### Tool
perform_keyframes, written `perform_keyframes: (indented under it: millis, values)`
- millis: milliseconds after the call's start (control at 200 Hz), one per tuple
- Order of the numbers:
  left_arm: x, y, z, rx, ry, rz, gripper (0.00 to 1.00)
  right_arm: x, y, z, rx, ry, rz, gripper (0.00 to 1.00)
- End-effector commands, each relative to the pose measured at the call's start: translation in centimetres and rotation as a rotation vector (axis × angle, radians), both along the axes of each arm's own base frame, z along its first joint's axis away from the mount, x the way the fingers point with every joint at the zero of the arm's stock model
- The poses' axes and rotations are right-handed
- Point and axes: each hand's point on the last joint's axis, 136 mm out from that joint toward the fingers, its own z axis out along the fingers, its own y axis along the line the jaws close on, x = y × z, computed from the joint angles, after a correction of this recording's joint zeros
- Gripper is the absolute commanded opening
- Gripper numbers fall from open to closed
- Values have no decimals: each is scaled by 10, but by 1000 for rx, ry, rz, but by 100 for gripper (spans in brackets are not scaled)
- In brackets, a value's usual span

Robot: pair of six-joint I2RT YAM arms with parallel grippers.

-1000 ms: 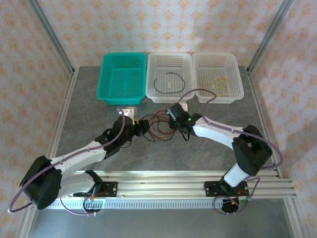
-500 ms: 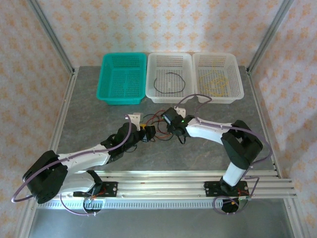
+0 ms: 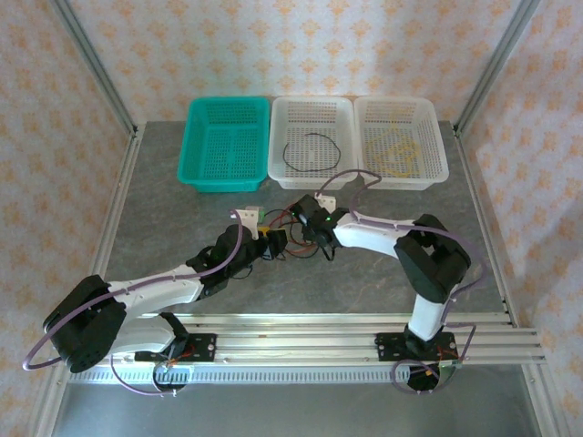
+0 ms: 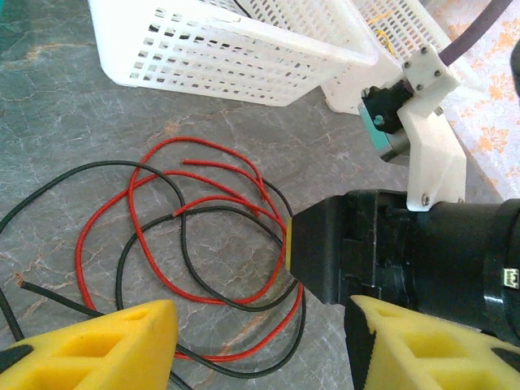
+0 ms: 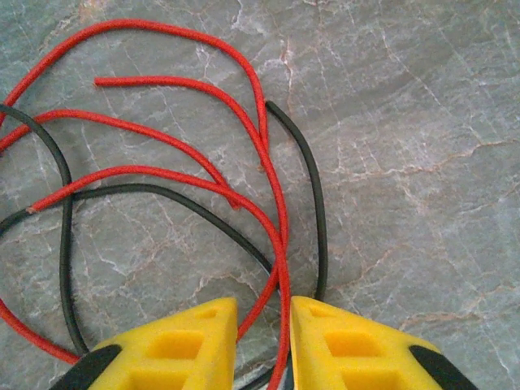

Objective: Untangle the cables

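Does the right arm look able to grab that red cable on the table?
Likely yes. Its yellow fingers stand either side of the red cable on the table, nothing over it there.

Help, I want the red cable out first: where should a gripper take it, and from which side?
I'd grip the red cable on the near-straight stretch between the right gripper's fingers, coming straight down from above: it lies flat on the table there. Keep the black cable alongside outside the jaws.
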Motion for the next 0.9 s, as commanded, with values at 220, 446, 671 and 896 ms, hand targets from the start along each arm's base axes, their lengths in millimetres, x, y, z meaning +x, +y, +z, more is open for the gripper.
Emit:
perform_keyframes:
  millis: [220, 446, 671, 896]
  values:
    - [1, -4, 9, -20, -23, -4, 58, 3, -9, -4, -78, -9, -11, 21]
    - [1, -5, 8, -19, -21, -8, 57, 0, -9, -11, -84, 8, -7, 21]
    - [1, -4, 8, -18, -22, -4, 57, -1, -9, -18, -92, 23, -1, 20]
    - [1, -3, 9, -16, -24, 0, 57, -2, -8, -22, -90, 32, 2, 16]
